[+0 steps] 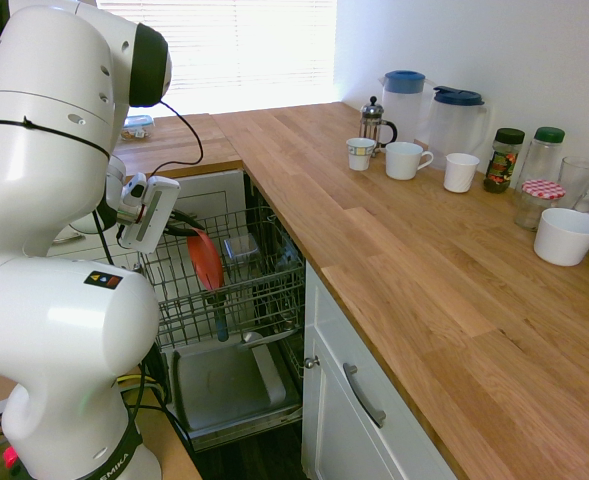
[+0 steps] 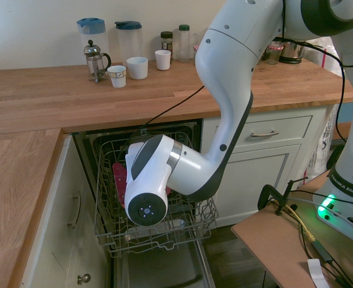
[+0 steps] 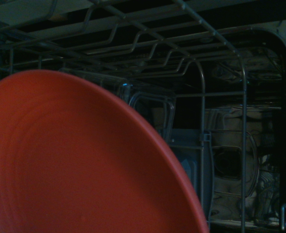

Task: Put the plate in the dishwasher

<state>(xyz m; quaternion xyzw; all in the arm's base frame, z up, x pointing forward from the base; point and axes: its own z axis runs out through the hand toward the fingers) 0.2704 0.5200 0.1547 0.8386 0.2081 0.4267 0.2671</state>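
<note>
The coral-red plate (image 1: 205,262) stands on edge, tilted, inside the dishwasher's pulled-out grey wire rack (image 1: 270,292). My gripper (image 1: 185,229) reaches in from the left and is shut on the plate's upper rim. Below the rack lies the open steel door (image 1: 224,385). In the second exterior view my wrist covers most of the plate (image 2: 118,180) and hides the fingers; the rack (image 2: 201,217) shows around it. The wrist view is filled at lower left by the plate (image 3: 79,160), with the rack's wires (image 3: 201,97) behind it.
A clear container (image 1: 240,247) sits in the rack just behind the plate. On the wooden counter (image 1: 414,260) stand mugs (image 1: 406,159), a french press (image 1: 374,122), two jugs, jars and a white bowl (image 1: 566,236). White drawers (image 1: 359,400) flank the dishwasher.
</note>
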